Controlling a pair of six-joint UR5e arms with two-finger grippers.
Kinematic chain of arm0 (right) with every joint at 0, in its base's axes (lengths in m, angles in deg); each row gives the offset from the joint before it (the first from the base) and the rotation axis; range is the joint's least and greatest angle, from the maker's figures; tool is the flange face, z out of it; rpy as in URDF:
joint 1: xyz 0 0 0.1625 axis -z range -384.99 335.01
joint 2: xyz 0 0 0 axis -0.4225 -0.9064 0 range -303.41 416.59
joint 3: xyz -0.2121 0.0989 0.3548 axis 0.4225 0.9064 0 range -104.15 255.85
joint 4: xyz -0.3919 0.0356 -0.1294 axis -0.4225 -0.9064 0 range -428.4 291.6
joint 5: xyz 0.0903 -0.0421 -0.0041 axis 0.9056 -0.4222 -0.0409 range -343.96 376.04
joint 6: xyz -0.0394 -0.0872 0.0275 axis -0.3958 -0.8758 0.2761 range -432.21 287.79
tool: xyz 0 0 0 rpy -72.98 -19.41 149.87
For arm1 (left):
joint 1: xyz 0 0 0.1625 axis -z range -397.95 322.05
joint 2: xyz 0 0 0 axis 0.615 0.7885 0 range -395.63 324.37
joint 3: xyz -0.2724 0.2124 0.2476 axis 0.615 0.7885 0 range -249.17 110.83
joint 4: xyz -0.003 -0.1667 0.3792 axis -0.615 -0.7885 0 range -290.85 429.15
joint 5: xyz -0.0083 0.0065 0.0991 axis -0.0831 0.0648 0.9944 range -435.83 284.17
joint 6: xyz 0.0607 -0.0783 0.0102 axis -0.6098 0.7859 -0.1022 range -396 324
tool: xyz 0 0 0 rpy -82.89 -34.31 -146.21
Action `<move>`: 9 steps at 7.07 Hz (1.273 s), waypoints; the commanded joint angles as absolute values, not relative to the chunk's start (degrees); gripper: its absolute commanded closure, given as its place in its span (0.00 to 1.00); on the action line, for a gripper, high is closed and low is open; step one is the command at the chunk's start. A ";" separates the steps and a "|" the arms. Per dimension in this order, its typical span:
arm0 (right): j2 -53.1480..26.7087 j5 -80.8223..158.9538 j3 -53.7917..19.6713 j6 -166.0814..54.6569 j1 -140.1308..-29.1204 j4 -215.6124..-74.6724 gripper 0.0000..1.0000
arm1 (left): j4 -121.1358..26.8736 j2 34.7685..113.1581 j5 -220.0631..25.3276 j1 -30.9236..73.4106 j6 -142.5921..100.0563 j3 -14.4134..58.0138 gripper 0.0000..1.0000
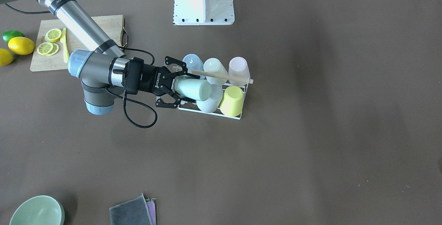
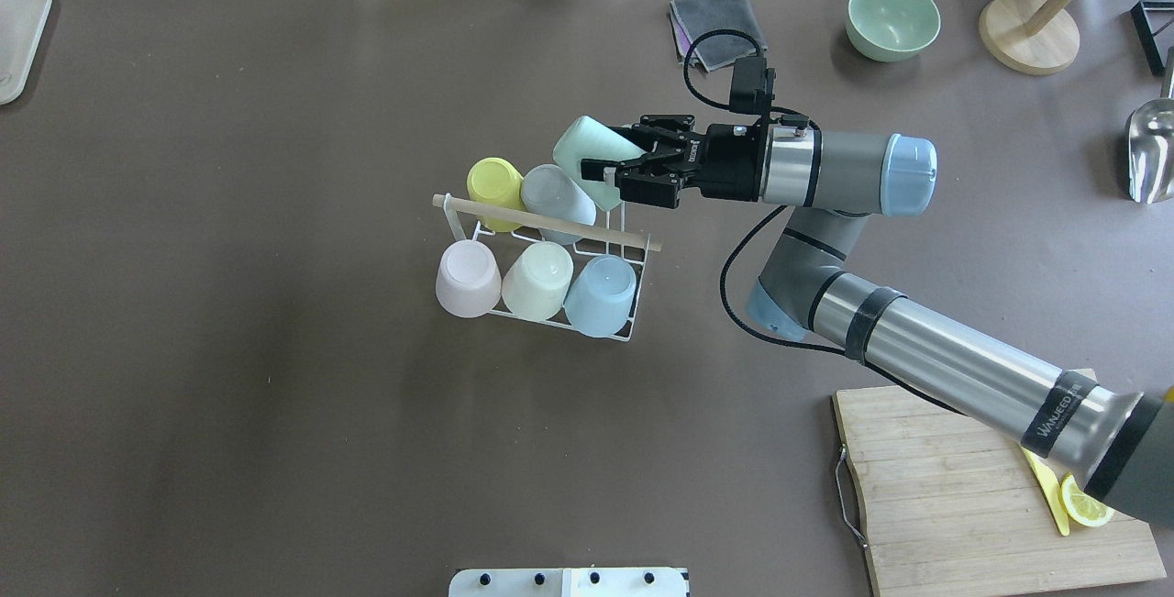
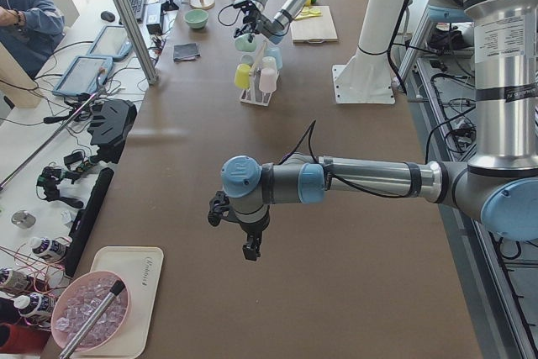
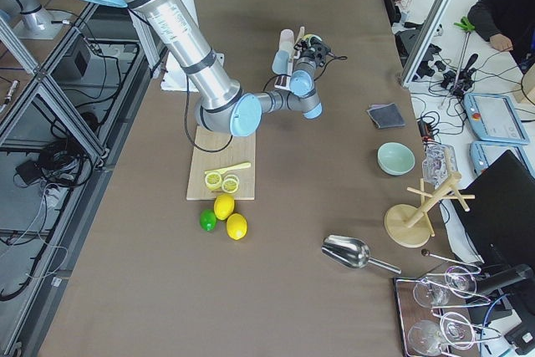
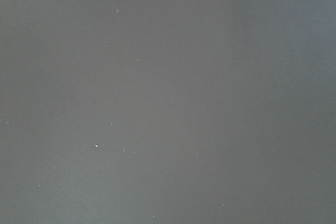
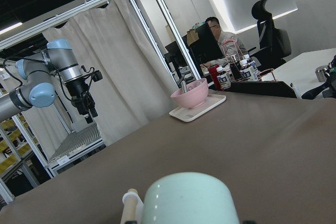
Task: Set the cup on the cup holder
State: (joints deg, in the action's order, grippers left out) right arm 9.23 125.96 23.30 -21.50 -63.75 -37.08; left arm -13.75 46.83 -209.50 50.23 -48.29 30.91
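Observation:
A mint cup [image 1: 193,90] [image 2: 587,152] lies tilted over the near-left corner of the white wire cup holder [image 1: 221,76] [image 2: 550,223], above its wooden rod. My right gripper [image 1: 185,88] [image 2: 616,155] is shut on this cup near its rim, one finger on each side. The cup's base fills the bottom of the right wrist view [image 6: 189,198]. Several pastel cups hang upside down on the prongs, among them a yellow cup [image 1: 232,101] and a pink cup [image 1: 239,66]. My left gripper [image 3: 250,250] hovers over bare table far from the holder; I cannot tell whether it is open or shut.
A cutting board [image 1: 103,24] with lemon slices and a yellow knife sits under my right arm, with lemons [image 1: 21,45] beside it. A green bowl [image 1: 36,211] and a grey cloth [image 1: 133,211] lie at the operators' edge. The white arm base [image 1: 203,0] stands behind the holder.

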 commanded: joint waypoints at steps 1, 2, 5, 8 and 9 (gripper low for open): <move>9.13 125.38 23.29 -21.50 -63.75 -37.02 1.00 | -13.91 46.98 -209.25 50.20 -48.22 30.76 0.02; 9.13 125.38 23.29 -21.59 -63.75 -37.02 1.00 | -13.91 47.33 -208.99 50.20 -48.13 31.02 0.02; 9.13 125.29 23.29 -21.50 -63.40 -36.93 1.00 | -14.00 47.34 -208.99 50.29 -48.22 31.03 0.02; 8.69 124.77 23.20 -21.59 -62.79 -36.93 1.00 | -14.08 47.69 -209.08 50.20 -48.22 31.46 0.02; 8.51 124.76 23.20 -21.59 -62.87 -36.93 1.00 | -14.08 47.60 -208.99 50.20 -48.22 31.38 0.02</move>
State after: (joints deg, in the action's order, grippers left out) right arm 8.67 124.82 23.23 -21.59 -62.85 -36.93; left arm -14.05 47.60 -209.06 50.22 -48.21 31.38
